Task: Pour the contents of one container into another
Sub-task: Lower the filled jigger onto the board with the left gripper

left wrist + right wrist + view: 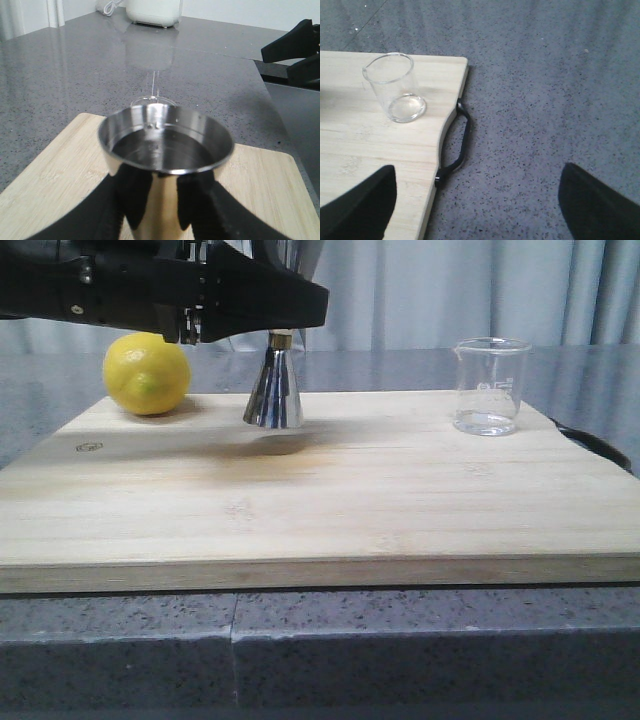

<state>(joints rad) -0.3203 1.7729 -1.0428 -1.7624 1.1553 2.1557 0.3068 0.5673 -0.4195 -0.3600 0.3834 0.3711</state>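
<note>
Left arm: my left gripper (155, 210) has its black fingers (132, 200) clamped on the tall shiny steel hourglass jigger (274, 390), grabbing it around the upper cup. From the front view the black arm covers the middle of it.

Jigger: it looks lifted slightly off the pale wooden cutting board (320, 490), upright, with a soft shadow right under its base. I can see the thin gold band at the waist just below the arm. Wrist cam looks straight into the open cup, and the inside looks dark and reflective; can't honestly tell if there's liquid in there.

Beaker: the small clear glass beaker (489, 386) stands upright near the far right corner of the board, well apart from the jigger, nobody touching it. Pouring lip points left in the front view. Looks empty, or almost.

Right arm: my right gripper (477, 200) has its fingers (360, 205) spread wide open, holding nothing, hovering over the board's right edge and the grey speckled stone tabletop (545, 100). The beaker and the board's black handle (457, 145) sit ahead of it.

Extra: a yellow lemon (147, 373) rests on the board's far left corner, left of the jigger.
</note>
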